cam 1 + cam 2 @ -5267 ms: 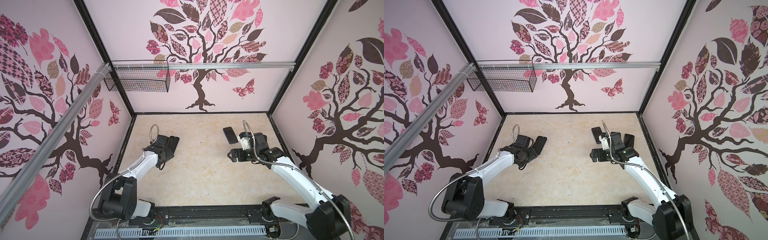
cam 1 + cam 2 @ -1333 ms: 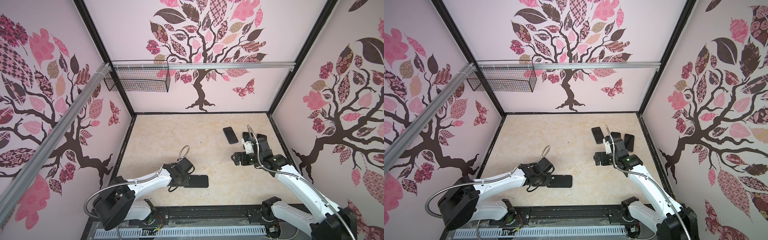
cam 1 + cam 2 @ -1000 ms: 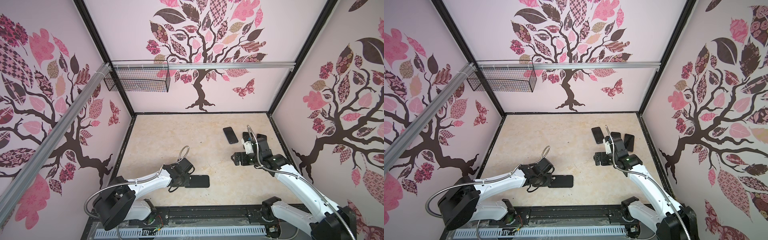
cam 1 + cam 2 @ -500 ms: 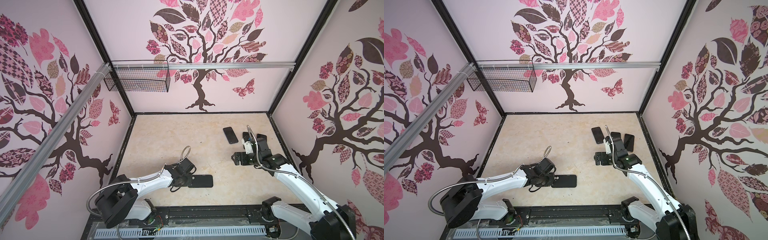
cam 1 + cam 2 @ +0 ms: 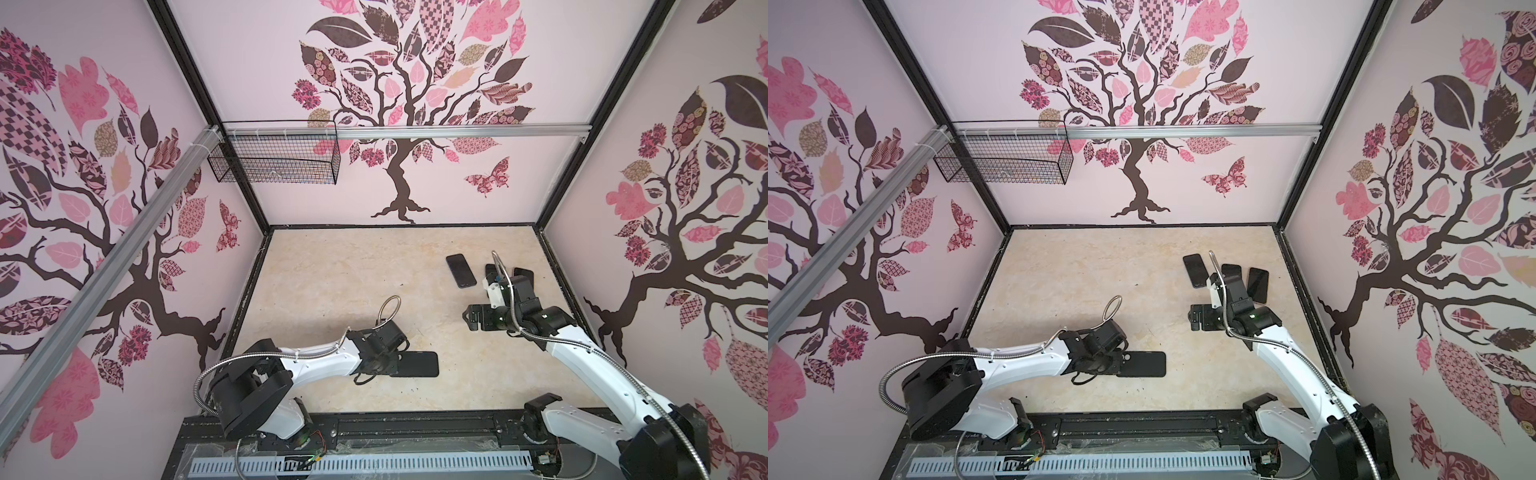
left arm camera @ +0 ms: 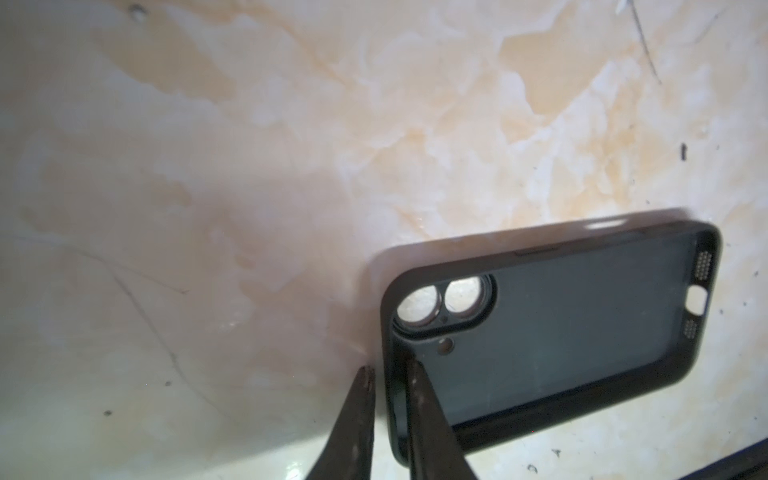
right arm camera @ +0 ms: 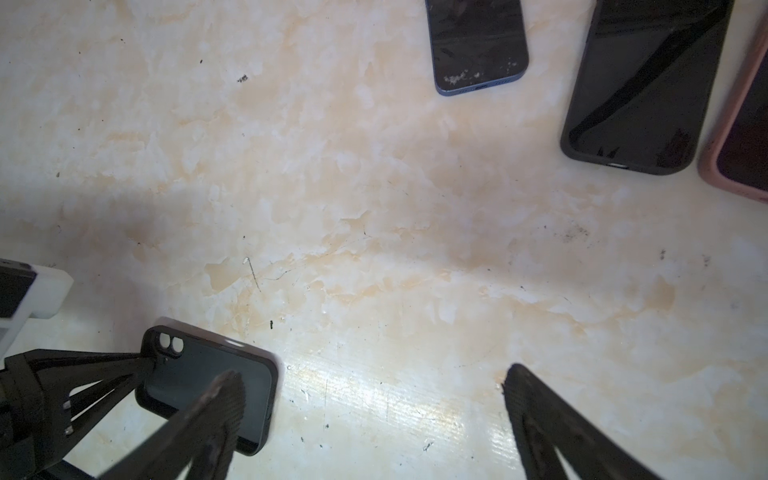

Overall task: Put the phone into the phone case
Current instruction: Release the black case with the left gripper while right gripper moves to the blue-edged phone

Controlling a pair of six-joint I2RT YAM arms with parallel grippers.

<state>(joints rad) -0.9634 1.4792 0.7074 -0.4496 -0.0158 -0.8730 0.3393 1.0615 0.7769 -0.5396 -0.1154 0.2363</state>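
Phone case [image 5: 417,364] [image 5: 1144,364], black and empty, lies flat on the tabletop [image 5: 332,291] with its open side up, near the front edge and a little left of the middle in both top views. Its two round lens cut-outs sit at the end that faces the left arm, and the pale marbled surface shows through them in the left wrist view.

The left hand [image 6: 390,371] is down at that lens end, straddling the short rim. One of its fingers [image 6: 428,415] lies over the inside of the wall and the other stands outside it, with a thin sliver of tabletop showing between the outer finger and the wall. The fingers are slightly parted and clamp nothing.

The phone [image 5: 460,270] [image 7: 478,45], a bare blue-edged handset lying screen up, is well apart from the phone case, toward the back right of the tabletop. Further right lie two more handsets, near it and side by side: a black-cased phone [image 7: 640,83] and a pink-cased phone [image 7: 744,137]. The right arm partly covers them in the top views.

The right hand [image 7: 372,378] [image 5: 468,319] hovers over bare tabletop between the phones and the phone case. Its fingers are spread wide, holding and touching nothing.

A wire basket [image 5: 274,162] hangs from the rail at the back left corner.
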